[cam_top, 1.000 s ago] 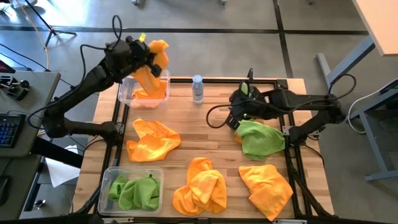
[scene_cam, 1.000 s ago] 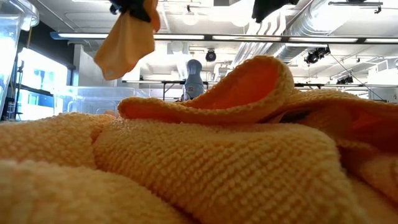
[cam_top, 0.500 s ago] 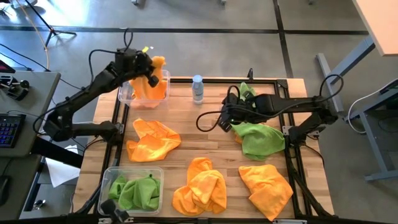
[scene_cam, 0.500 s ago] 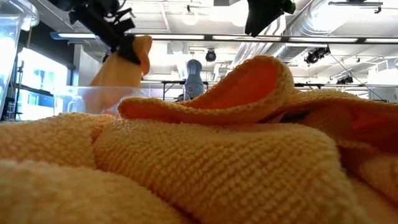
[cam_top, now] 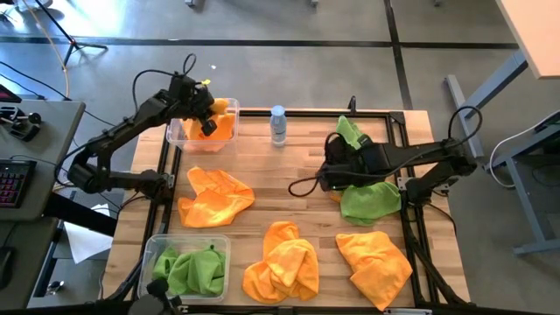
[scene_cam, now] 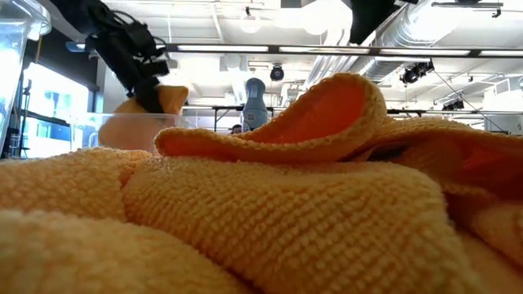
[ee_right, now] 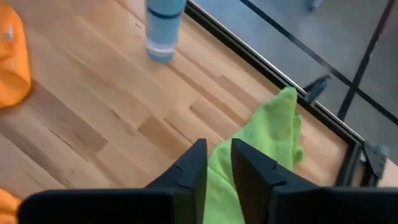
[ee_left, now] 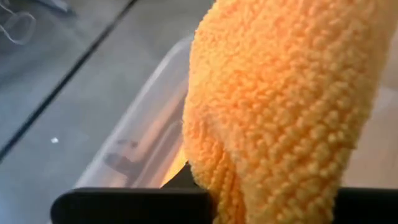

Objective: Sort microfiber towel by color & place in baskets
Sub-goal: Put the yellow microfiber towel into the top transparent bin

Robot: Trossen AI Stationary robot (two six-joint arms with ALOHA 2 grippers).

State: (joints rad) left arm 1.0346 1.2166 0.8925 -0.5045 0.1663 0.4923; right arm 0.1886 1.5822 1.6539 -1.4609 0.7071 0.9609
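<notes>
1. Because the green towel (cam_top: pixel 367 197) is soft, light and floppy, a pinch on a raised fold suits best — it lies at the table's (cam_top: pixel 297 210) right side.
2. Right gripper (ee_right: pixel 216 163) hovers empty above that towel, fingers nearly together.
3. Left gripper (cam_top: pixel 208 125) — clamped on an orange towel (ee_left: pixel 280 106) — lowers it into the far basket (cam_top: pixel 179 131).

We saw the left gripper (cam_top: pixel 208 122) holding an orange towel (cam_top: pixel 220 122) in the far basket (cam_top: pixel 178 133), the right gripper (cam_top: pixel 335 171) empty above a green towel (cam_top: pixel 367 199).

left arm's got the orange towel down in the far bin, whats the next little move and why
Probably open the left gripper and let go. Its orange towel already hangs inside the clear bin with other orange cloth, so lifting away shut would likely drag it out.
</notes>
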